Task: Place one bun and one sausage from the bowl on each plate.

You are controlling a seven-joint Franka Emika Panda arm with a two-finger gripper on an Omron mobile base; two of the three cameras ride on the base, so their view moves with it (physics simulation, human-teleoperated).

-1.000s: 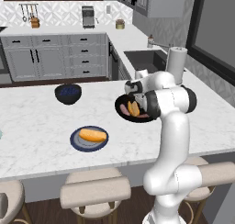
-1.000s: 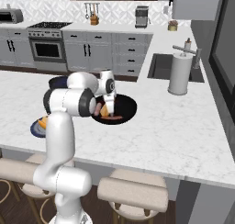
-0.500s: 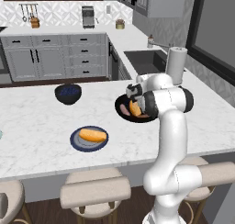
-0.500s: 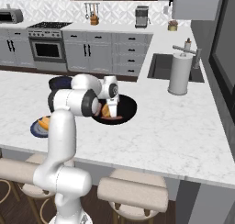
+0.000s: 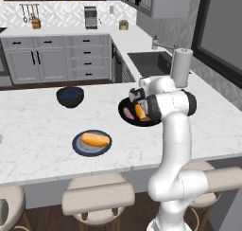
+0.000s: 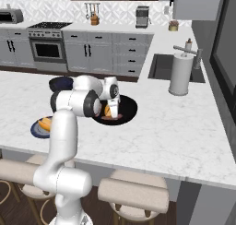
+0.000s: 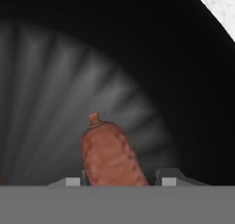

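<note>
So no readable labels anywhere. The gripper has dropped lower into the black bowl than a second ago, and its fingers now look pinched on a sausage. One bun sits on the dark plate.

No words, numbers, labels or signs are showing that can be read in any of the views.
</note>
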